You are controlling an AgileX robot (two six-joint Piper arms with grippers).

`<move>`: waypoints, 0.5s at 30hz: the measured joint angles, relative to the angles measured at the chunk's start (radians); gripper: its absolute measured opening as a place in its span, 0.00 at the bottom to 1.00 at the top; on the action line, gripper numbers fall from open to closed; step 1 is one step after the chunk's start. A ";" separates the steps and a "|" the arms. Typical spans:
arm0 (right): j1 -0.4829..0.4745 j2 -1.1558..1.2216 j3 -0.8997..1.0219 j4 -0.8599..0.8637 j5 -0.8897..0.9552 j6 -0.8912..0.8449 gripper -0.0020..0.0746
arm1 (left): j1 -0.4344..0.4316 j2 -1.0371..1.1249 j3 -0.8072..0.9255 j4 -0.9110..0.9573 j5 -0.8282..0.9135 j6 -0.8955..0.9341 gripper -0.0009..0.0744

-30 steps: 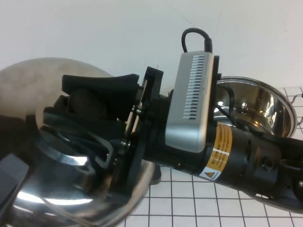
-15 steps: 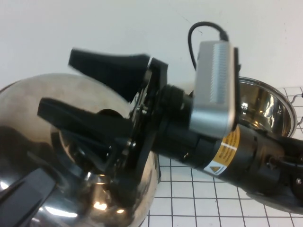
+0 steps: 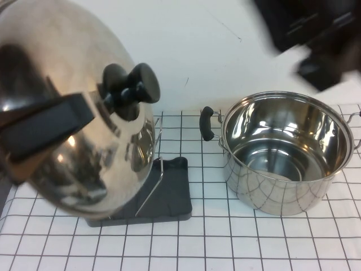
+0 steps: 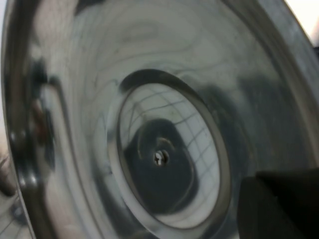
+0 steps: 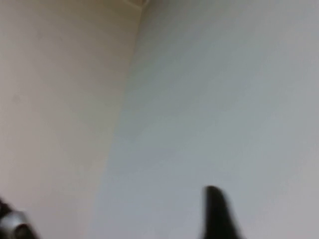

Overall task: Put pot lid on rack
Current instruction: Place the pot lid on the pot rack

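High view shows the domed shiny steel pot lid (image 3: 73, 113) tilted above the black plastic rack (image 3: 169, 195), left gripper (image 3: 42, 127) clamped on its rim, right gripper (image 3: 316, 39) far, grip unclear.

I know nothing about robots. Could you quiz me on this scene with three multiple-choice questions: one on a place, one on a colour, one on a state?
1. Where is the pot lid?
A) on the floor
B) held above the rack
C) hanging from a hook

2. What colour is the knob on it?
A) red
B) black
C) white

3. What state is the pot in?
A) empty
B) full of water
C) covered

Answers:
1 B: it is held tilted above the black rack, with the left tool clamping its rim.
2 B: the knob is plainly black.
3 A: its bare steel bottom shows.

The right tool hangs at the far upper right, touching nothing.
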 joint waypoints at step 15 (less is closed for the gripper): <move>-0.127 -0.431 0.000 -1.007 0.652 0.705 0.03 | 0.000 0.524 -0.262 0.153 -0.023 -0.092 0.13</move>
